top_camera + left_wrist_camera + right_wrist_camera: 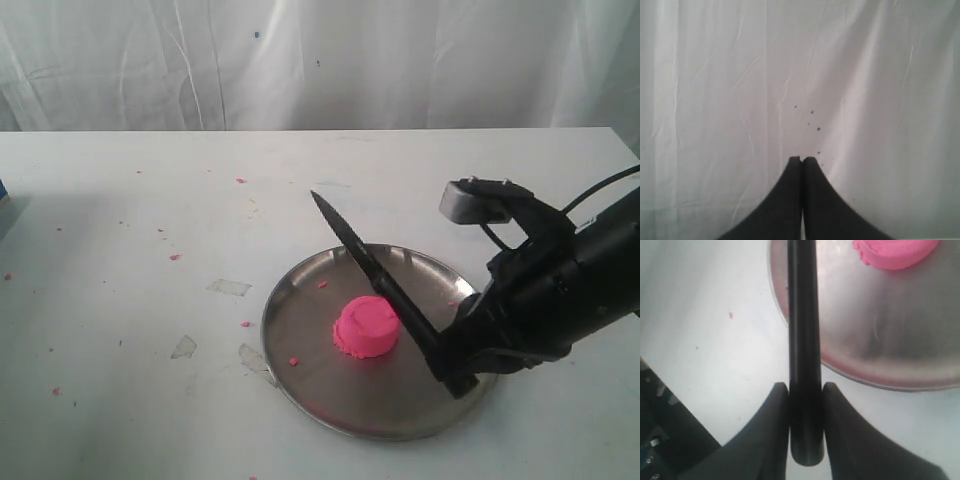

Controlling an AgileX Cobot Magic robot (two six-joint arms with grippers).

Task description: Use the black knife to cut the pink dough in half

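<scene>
Exterior view, right gripper (462, 362): clamped on the black knife (375, 275) by its handle, blade angled up over the steel plate (300, 340).
Pink dough (367, 327): one whole round puck, mid-plate, under the blade.
Plate: near the table's (120, 220) front edge, right of centre.
Right wrist view: fingers (775, 430) pinching the handle (804, 365).
Left gripper (802, 161): fingers pressed together, facing white cloth (715, 75).

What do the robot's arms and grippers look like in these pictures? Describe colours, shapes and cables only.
The right arm is matte black and bulky, with a small grey camera box on a black bracket and a thin black cable looping behind. Both the right gripper and the left gripper have smooth black fingers that flare wide at the base and taper to blunt tips.
</scene>
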